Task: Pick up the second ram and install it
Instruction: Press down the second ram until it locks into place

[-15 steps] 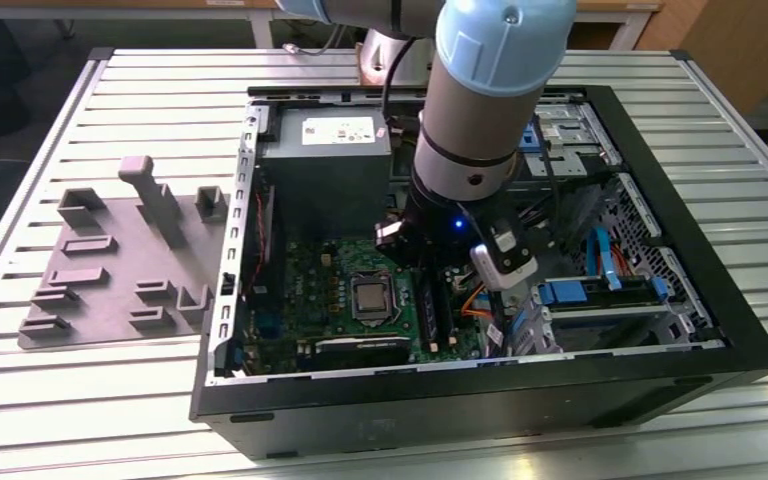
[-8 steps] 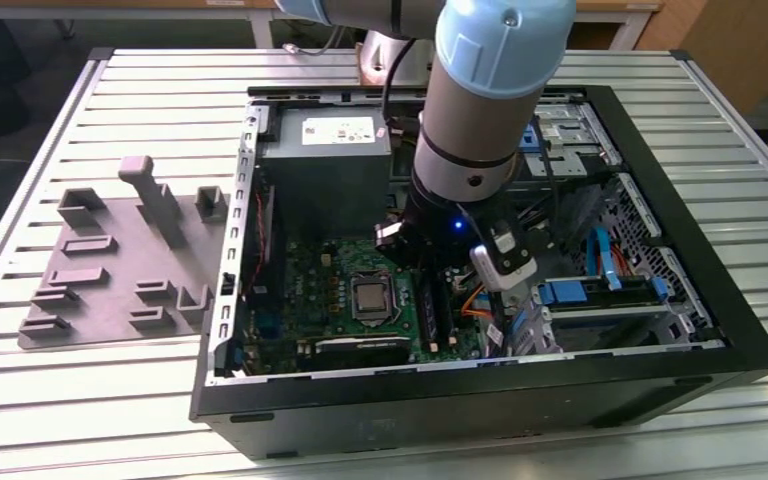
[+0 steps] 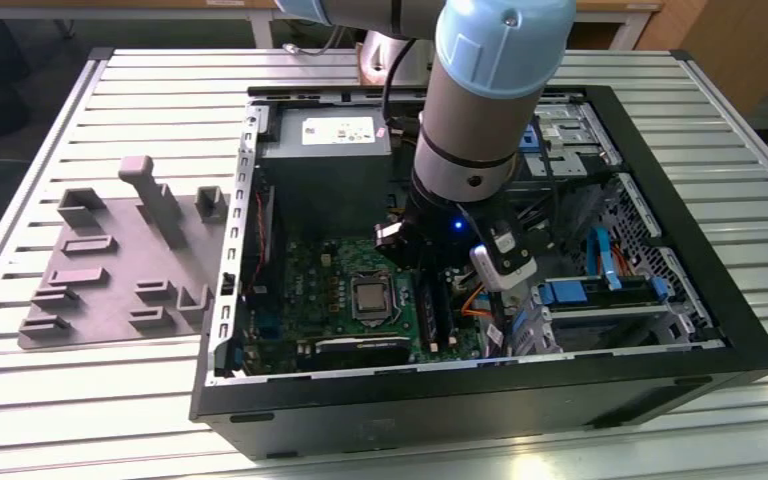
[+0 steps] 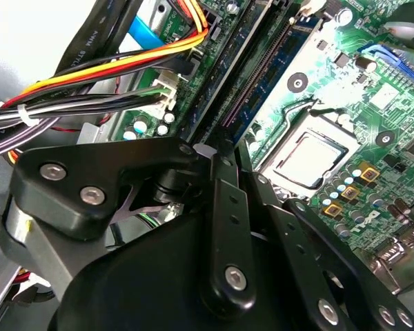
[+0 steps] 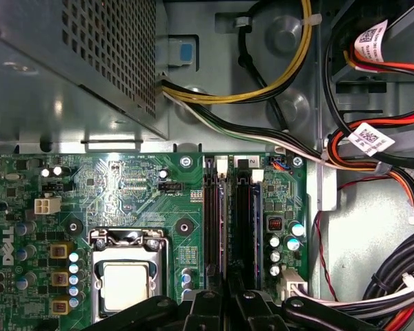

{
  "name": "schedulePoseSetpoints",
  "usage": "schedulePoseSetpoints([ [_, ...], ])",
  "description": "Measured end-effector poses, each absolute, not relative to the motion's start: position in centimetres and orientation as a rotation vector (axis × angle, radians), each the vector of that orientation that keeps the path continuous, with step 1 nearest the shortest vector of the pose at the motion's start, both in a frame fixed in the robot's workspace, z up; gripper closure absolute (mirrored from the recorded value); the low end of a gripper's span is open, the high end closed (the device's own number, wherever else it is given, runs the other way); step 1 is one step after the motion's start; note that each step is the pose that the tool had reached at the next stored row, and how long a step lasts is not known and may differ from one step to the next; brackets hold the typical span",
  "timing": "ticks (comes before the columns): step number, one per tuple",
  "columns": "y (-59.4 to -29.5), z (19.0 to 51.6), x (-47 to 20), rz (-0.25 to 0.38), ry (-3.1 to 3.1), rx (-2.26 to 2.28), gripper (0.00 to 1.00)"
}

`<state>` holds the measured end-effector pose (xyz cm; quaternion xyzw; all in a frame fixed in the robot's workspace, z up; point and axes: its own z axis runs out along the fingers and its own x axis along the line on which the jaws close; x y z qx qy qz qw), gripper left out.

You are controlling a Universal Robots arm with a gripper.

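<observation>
Second ram (image 5: pixel 222 221) looks to be standing edge-on in the motherboard (image 5: pixel 124 179) slot nearest the processor, right under the tool (image 5: pixel 226 300), clamped in the fingers, so we're at seating, which calls for square, even downward pressure.

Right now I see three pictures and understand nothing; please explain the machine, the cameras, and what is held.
The machine is a robot arm reaching into an open computer case on a slatted table. A grey tray lies at the exterior view's left. That view comes from a camera off the arm. Both wrist views come from cameras on the arm, looking past the black gripper at the motherboard and its memory slots. A dark ram sits at a slot by the gripper. It is gripped.
</observation>
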<state>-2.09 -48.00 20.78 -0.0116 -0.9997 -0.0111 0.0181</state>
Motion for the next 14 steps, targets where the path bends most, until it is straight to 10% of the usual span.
schedulePoseSetpoints([
  [14,-48.0,22.6,-2.1,-0.034,-3.105,-0.036,0.78],
])
